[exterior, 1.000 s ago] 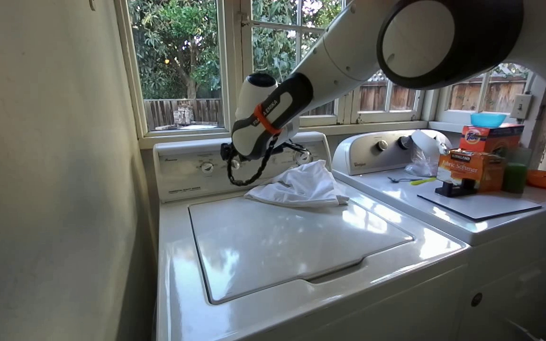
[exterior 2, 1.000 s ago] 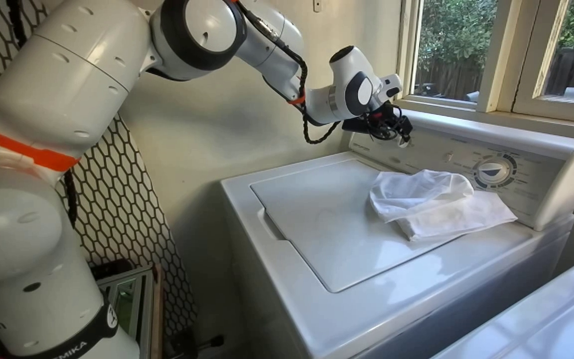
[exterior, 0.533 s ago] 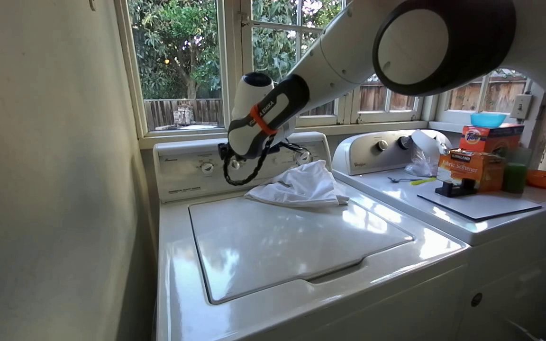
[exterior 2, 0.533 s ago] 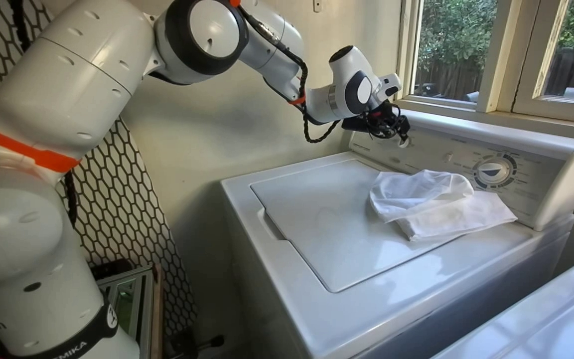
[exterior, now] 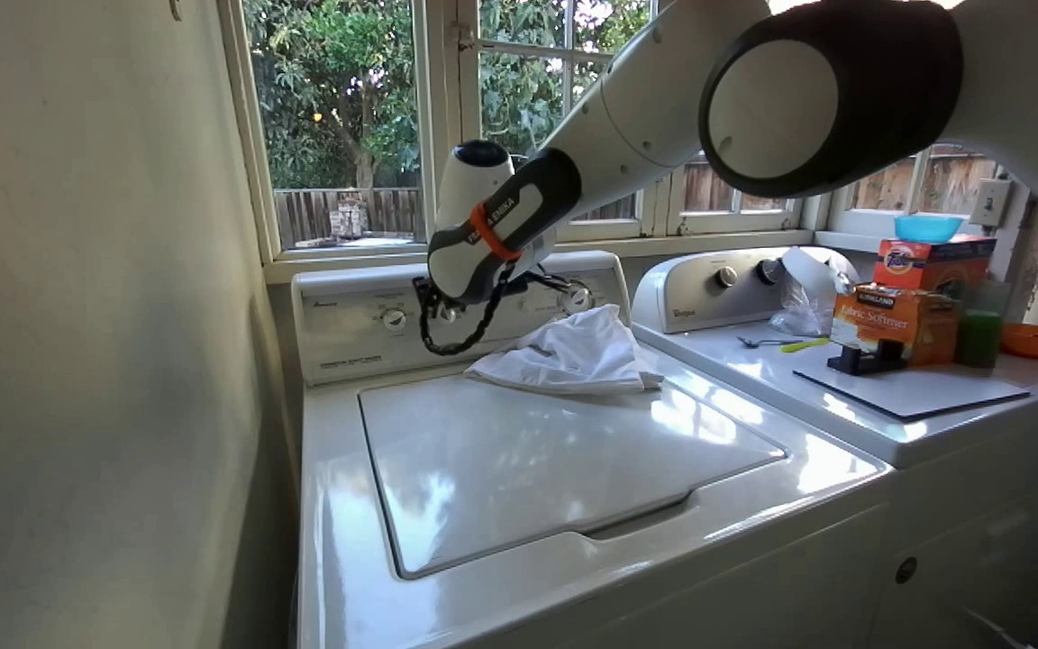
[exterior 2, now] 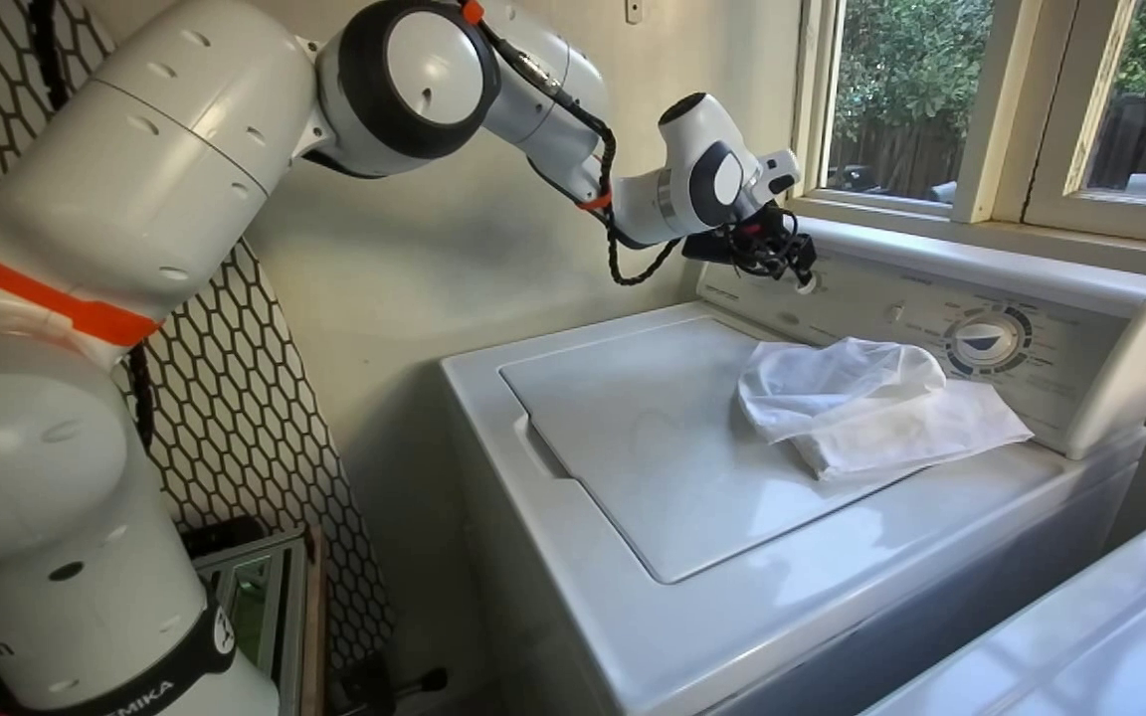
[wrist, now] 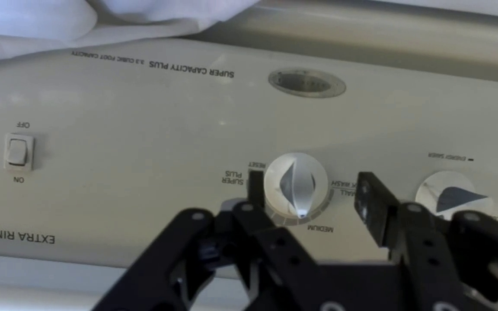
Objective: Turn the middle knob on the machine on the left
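Observation:
The machine is the white washer (exterior: 528, 460) with a cream back panel; it also shows in an exterior view (exterior 2: 653, 438). The middle knob (wrist: 296, 183) is pale and round in the wrist view, its pointed grip aimed down near MEDIUM on the upside-down lettering. It is partly covered in both exterior views (exterior: 449, 313) (exterior 2: 808, 284). My gripper (wrist: 311, 190) is open in the wrist view. Its fingers stand either side of the knob, one close to its left edge, the other with a wider gap at right. No grip shows. In an exterior view my gripper (exterior 2: 807, 267) is at the panel.
Flanking knobs sit at left (exterior: 394, 319) and right (exterior: 577, 298); one is beside my right finger (wrist: 452, 190). A rocker switch (wrist: 17, 151) is on the panel. A white cloth (exterior: 573, 356) lies on the lid. Another appliance (exterior: 753, 361) bears boxes. A wall (exterior: 113, 361) stands alongside.
My wrist has shifted slightly left in an exterior view, and the upper arm has lowered a little. The gripper has drawn back slightly in the facing view. The washer and cloth have not moved.

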Controlling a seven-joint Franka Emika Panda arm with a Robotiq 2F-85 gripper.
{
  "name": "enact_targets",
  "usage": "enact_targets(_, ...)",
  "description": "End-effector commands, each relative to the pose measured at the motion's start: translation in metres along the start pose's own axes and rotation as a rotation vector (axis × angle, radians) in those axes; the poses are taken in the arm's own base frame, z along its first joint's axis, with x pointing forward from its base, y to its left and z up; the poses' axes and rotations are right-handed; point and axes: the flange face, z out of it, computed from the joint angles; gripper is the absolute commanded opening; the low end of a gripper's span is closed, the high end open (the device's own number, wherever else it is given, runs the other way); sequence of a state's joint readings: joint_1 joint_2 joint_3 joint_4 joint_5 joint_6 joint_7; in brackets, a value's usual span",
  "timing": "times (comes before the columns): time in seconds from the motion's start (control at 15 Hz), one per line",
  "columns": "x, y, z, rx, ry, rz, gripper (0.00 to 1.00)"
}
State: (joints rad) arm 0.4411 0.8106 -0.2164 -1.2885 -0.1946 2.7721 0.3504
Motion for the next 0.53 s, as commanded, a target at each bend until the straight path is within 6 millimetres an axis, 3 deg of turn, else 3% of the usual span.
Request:
enact_targets(0.0,0.0028,-0.0015,0.0059,-0.035,-0.012,0.011,0.50)
enact_targets(0.2,0.0042,-0.0008,0.0076,-0.038,-0.011,0.012,0.35)
enact_targets(0.27,0.0045,-0.0009,0.0082,-0.039,-0.010,0.012,0.36)
enact_targets(0.33,0.0043,-0.0016,0.0094,-0.040,-0.012,0.011,0.29)
enact_targets(0.47,0.0036,-0.0031,0.0109,-0.040,-0.017,0.010,0.27)
